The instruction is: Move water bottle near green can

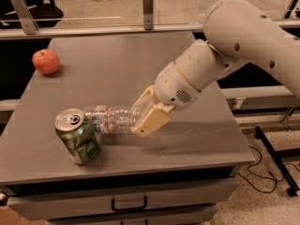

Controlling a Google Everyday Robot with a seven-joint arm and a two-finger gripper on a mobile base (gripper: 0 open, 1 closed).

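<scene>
A grey, matte counter point(117, 64) fills most of the view, lit from above with soft reflections along its right edge. Under its front edge sits a pale drawer with a dark handle point(129, 204). Along the far edge runs a clear panel held by metal posts point(148, 6), with beige flooring beyond it and a dark office chair point(40, 11) past the far left corner. Right of the counter, a speckled floor point(269, 212) carries black cables point(262, 172) and a black stand leg point(274, 156). The end effector point(137, 118) hangs over the counter's front half, letting go of the water bottle point(112, 118).
</scene>
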